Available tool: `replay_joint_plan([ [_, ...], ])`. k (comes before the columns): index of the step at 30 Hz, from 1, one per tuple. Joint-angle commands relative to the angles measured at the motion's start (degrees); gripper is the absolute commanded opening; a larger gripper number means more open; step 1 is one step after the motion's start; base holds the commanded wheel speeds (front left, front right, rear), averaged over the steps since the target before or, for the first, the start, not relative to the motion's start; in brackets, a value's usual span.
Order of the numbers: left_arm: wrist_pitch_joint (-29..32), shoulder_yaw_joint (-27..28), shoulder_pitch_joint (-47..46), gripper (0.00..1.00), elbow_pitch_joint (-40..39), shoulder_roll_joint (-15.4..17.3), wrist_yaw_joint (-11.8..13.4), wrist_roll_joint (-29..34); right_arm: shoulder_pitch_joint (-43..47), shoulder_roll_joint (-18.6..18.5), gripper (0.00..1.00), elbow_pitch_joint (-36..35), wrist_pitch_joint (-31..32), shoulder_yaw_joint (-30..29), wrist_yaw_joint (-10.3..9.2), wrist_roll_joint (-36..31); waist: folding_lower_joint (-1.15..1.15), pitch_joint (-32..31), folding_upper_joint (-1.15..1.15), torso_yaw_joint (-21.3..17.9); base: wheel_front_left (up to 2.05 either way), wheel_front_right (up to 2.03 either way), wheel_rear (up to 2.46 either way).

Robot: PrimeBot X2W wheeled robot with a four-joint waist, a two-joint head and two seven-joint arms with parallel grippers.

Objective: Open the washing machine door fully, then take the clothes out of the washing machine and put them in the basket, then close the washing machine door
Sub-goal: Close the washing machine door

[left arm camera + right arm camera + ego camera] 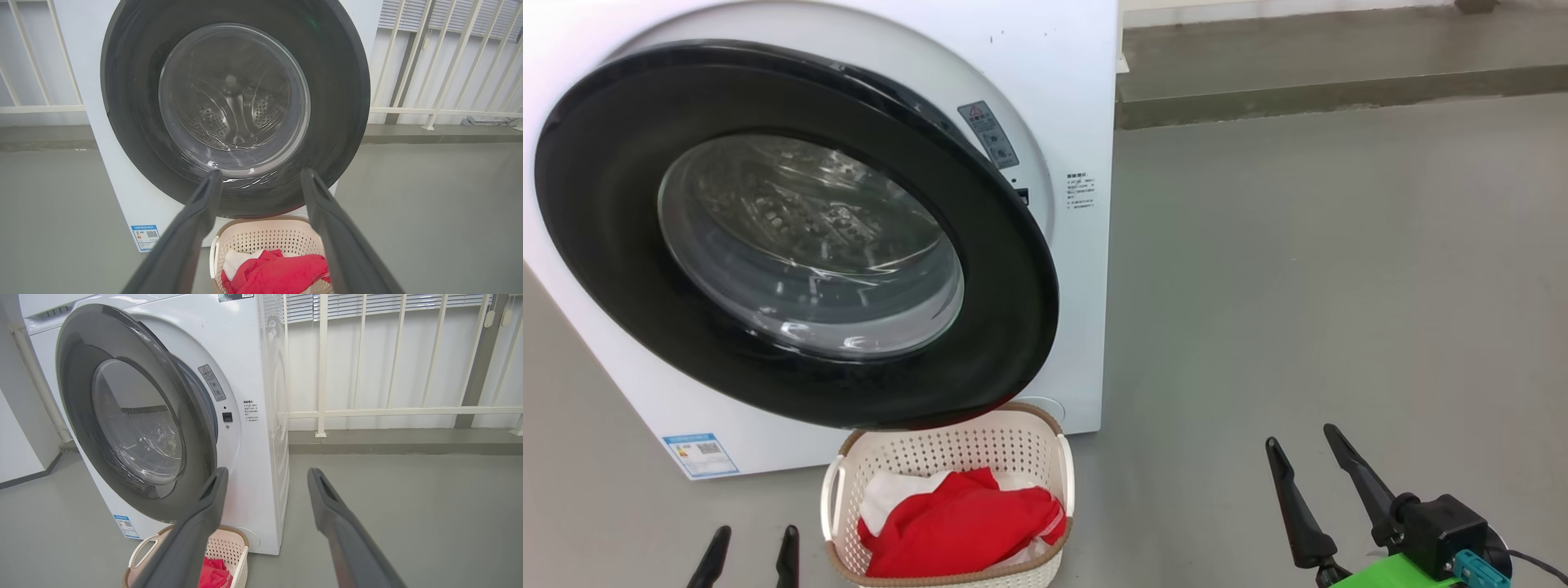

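The white washing machine [1045, 98] fills the head view's upper left. Its round black-rimmed door [1005, 269] with the clear glass bowl [809, 245] stands a little ajar, its right edge off the front [196, 428]. Below the door sits the cream basket [947, 457] holding red and white clothes [956, 527]. My left gripper [752, 539] is open at the lower left, beside the basket, empty; its wrist view faces the door [135, 102] and the clothes [278, 273]. My right gripper [1298, 437] is open at the lower right, well clear of the machine, empty.
Bare grey floor [1339, 286] spreads to the right of the machine, ending at a low concrete kerb [1339, 94]. A white railing [388, 412] runs behind the kerb. A blue label [700, 454] sits on the machine's lower left front.
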Motion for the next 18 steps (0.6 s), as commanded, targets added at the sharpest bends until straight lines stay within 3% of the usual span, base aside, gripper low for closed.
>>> replay_joint_plan([
  [1,-0.7,2.46,-1.58,1.0,-1.15,0.26,-0.71,0.7,-1.02,-0.42,1.0,-1.38,-0.37,1.12,0.36,0.2,0.0,-0.06,0.0,-0.11,0.0,0.0,0.0],
  [15,-0.7,3.61,-1.7,1.0,-0.77,-1.42,-1.85,2.5,-1.47,-0.42,1.0,-0.98,-0.37,1.13,0.36,0.83,0.0,0.17,0.0,0.18,0.0,0.0,0.0],
  [16,-0.7,3.65,-1.79,1.0,-0.76,-1.55,-1.9,2.55,-1.62,-0.42,0.88,-0.66,-0.37,1.38,0.36,0.75,0.0,0.28,0.0,0.32,0.0,0.0,0.0],
  [17,-0.7,3.64,-1.88,1.0,-0.73,-1.66,-1.95,2.61,-1.82,-0.42,0.36,-0.23,-0.37,1.64,0.36,0.67,0.0,0.38,0.0,0.47,0.0,0.0,0.0],
  [18,-0.7,3.59,-1.97,1.0,-0.7,-1.74,-2.0,2.71,-2.1,-0.42,0.18,0.23,-0.37,1.94,0.36,0.54,0.0,0.49,0.0,0.62,0.0,0.0,0.0],
])
